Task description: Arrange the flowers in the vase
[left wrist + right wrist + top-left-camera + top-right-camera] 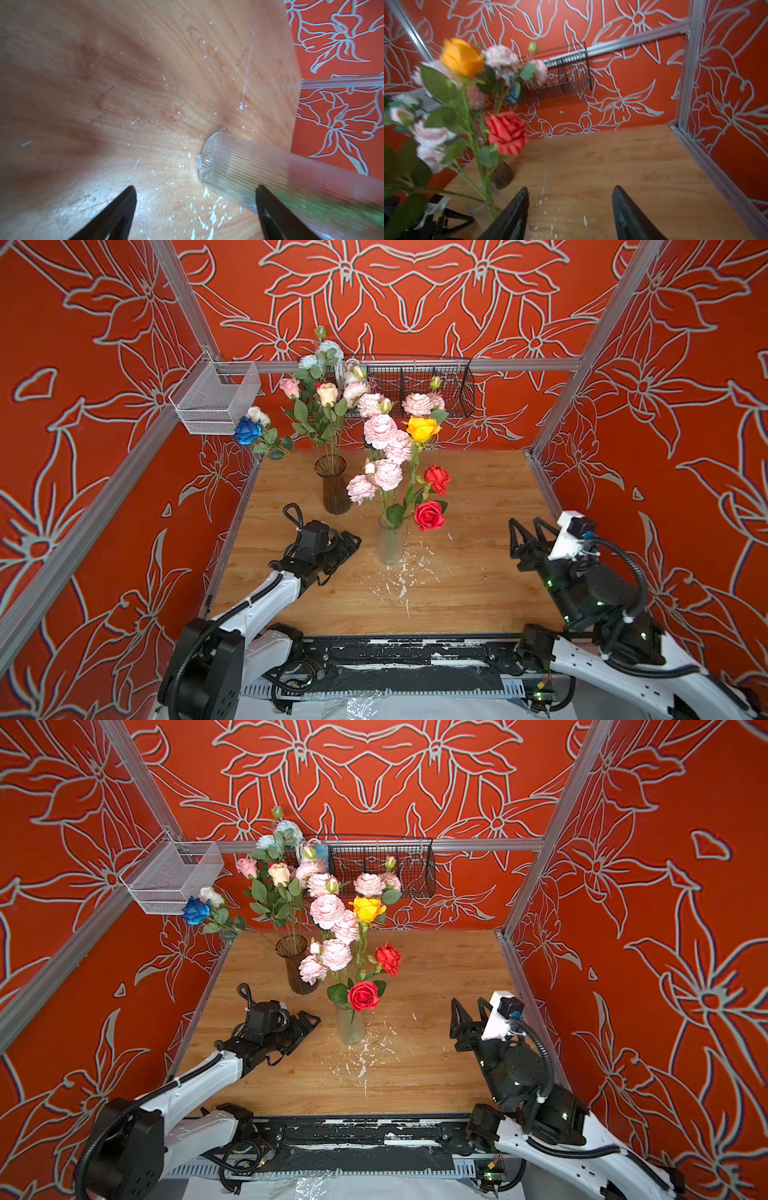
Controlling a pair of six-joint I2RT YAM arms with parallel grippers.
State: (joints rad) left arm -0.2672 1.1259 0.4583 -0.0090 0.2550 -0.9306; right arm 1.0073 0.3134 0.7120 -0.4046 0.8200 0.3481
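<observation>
A clear ribbed vase [390, 545] [351, 1027] stands mid-table and holds flowers: pink peonies [380, 431], a yellow rose [423, 428] and two red roses [429, 515]. Behind it a dark vase [332, 489] holds more flowers, with a blue rose [247, 431] leaning out to the left. My left gripper [352, 542] [195, 188] hovers low and open just left of the clear vase [239, 166], which lies past one finger. My right gripper [524, 522] [571, 188] stands open and empty at the right, apart from the flowers [506, 133].
A white mesh basket [212, 402] hangs on the left rail and a black wire basket [419, 385] on the back rail. White flecks [399, 576] spot the wooden table [478, 489] in front of the clear vase. Metal frame posts [582, 385] edge the table.
</observation>
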